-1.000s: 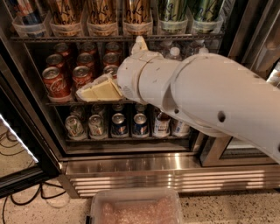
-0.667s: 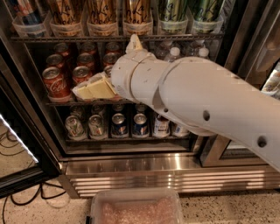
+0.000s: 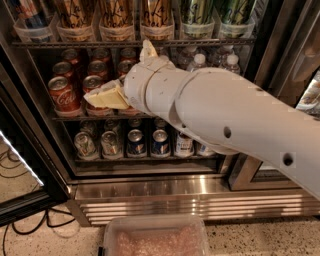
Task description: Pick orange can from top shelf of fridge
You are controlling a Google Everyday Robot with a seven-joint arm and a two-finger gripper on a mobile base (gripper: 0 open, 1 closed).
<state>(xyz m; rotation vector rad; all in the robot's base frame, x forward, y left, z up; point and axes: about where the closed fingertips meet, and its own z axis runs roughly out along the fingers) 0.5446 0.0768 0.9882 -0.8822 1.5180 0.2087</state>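
My white arm point(image 3: 225, 120) reaches left into the steel-framed fridge point(image 3: 150, 190), cream gripper point(image 3: 117, 71) spread wide, empty, below the wire top shelf point(image 3: 100, 44). Its clear plastic trays point(image 3: 116, 32) hold 3 tall orange cans point(image 3: 116, 12).

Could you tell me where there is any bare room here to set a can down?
Shelves are packed: top shelf trays full, red cans crowd behind the gripper. Bare: the steel sill below the bottom cans, and floor left of the plastic bin.

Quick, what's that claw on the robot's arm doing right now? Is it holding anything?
Gripper: jaws open, holding nothing. It is in front of the red cola cans, just below the top shelf where the orange cans stand.
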